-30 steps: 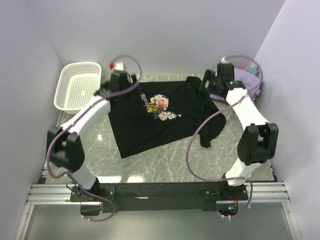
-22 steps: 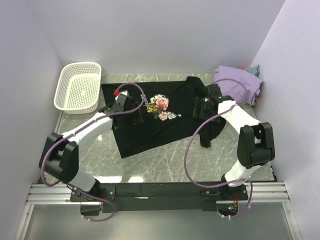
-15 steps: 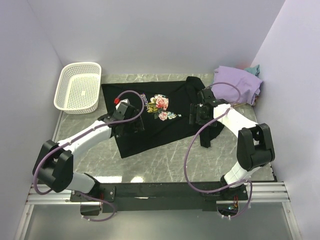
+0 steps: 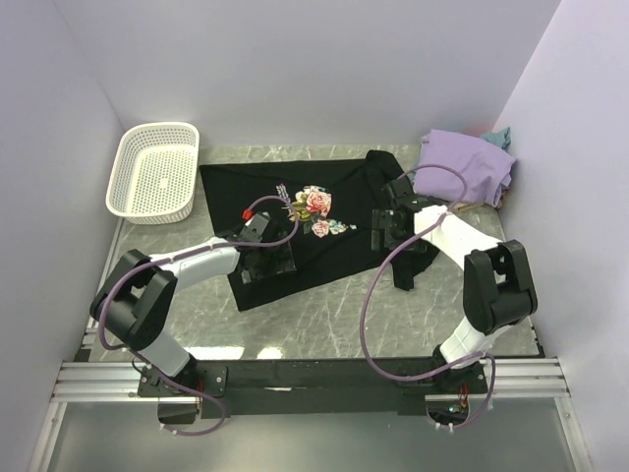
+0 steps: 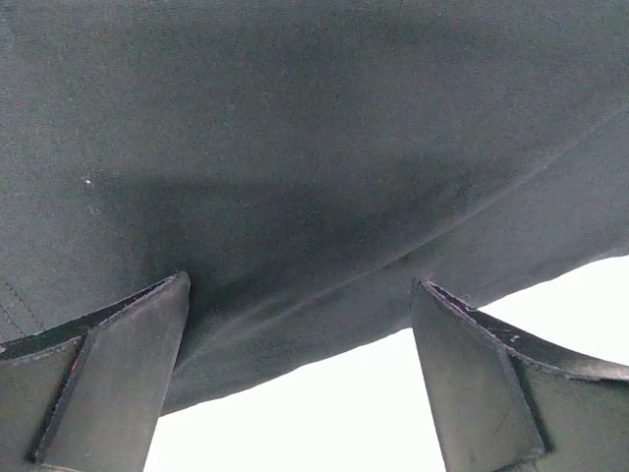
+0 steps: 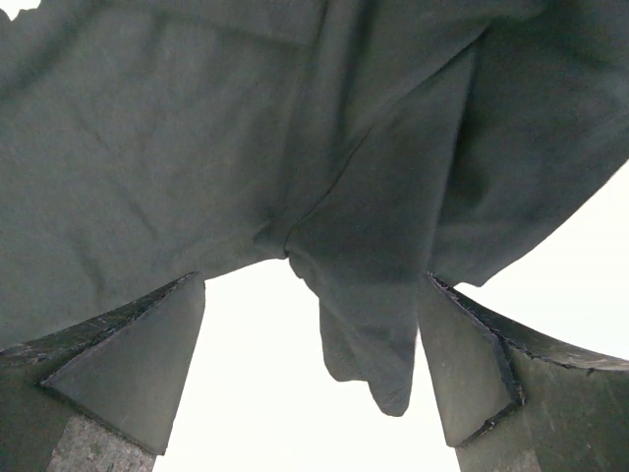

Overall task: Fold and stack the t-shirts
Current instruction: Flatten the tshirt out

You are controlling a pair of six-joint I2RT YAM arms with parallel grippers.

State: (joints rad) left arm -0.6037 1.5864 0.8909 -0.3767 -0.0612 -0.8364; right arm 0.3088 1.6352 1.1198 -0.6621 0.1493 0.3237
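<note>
While the black t-shirt [image 4: 334,258] is lying spread across the desk [image 4: 324,317], the left end effector [image 4: 267,259] and right end effector [image 4: 385,229] are hovering, fingers apart, directly above its near-left part and right side.

Both arms pulled in from the far corners over the last second. Left gripper [image 4: 270,258] went from the black t-shirt's [image 4: 344,187] far-left corner, next to the basket [image 4: 157,126], across the cloth to its near-left part, below the rose print [image 4: 316,202]. Left arm [image 4: 192,264] dropped low and nearly level. Right gripper [image 4: 385,228] left the far-right corner, where it had covered part of the lavender t-shirt [image 4: 467,165], and came in over the black t-shirt's right side. That exposed the lavender t-shirt, and the black t-shirt's far-left corner came out from under the left arm.
</note>
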